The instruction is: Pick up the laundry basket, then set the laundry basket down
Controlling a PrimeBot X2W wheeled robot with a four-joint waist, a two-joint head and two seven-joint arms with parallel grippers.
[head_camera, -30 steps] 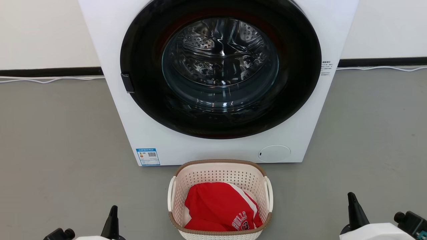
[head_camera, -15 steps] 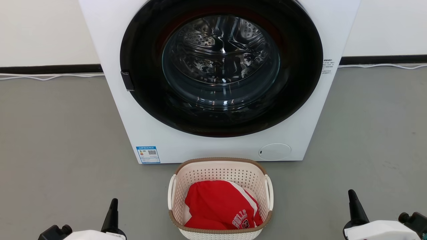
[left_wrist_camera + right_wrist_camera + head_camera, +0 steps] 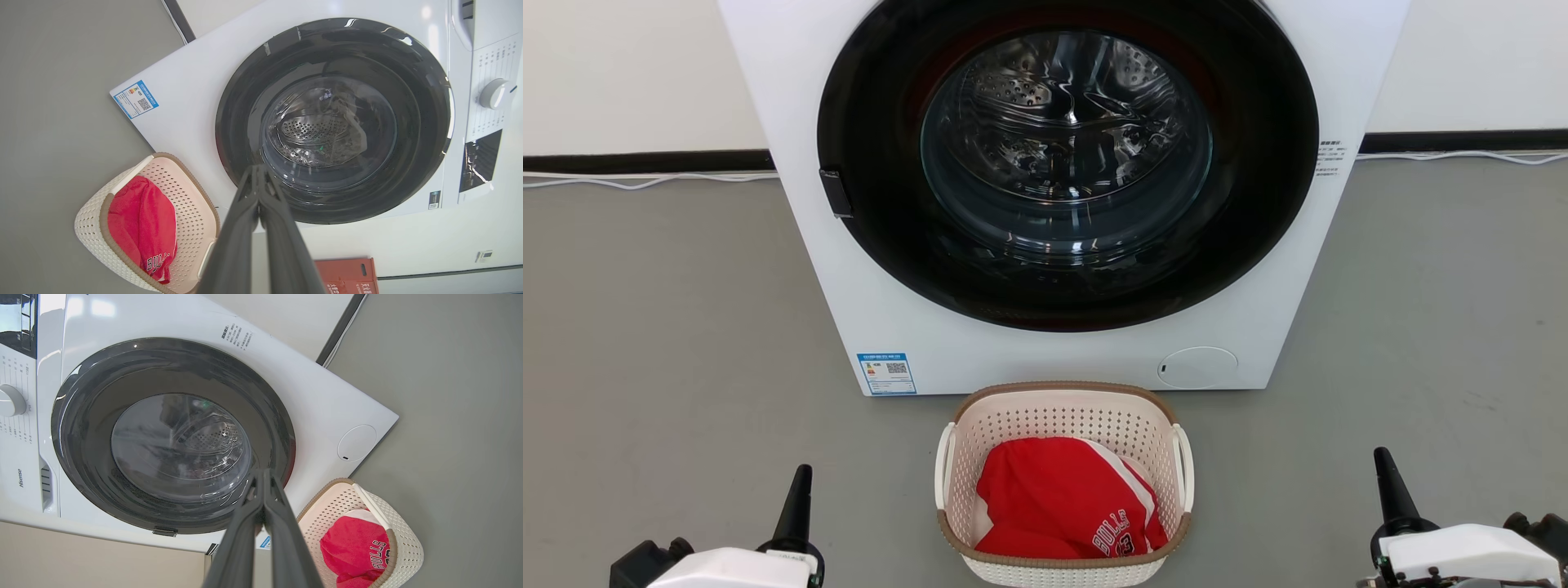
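Nearest to me, my left gripper [image 3: 800, 482] and my right gripper [image 3: 1385, 474] sit low at either side, each with its two dark fingers pressed together and nothing between them. Both wrist views show the same closed pair pointing toward the machine. They stand well apart, and the laundry basket [image 3: 1062, 422] lies between them, somewhat closer to the left one and clear of both. I judge that spacing suits a two-handed hold, since the basket's white side handles [image 3: 943, 465] face outward, one toward each arm. The basket stands upright on the grey floor [image 3: 686, 327] with a red jersey [image 3: 1062, 502] heaped inside it below the brown rim. Standing on the floor with my grippers off it, it could be waiting to be lifted or could already have been set back down; I cannot say which. Just beyond it is the white washer [image 3: 915, 343], and the basket is centred under its round dark door [image 3: 1066, 147], a handy spot for loading, I would guess. I cannot tell whether the far rim touches the washer's front. Behind everything runs the pale wall [image 3: 629, 73] with its dark baseboard.
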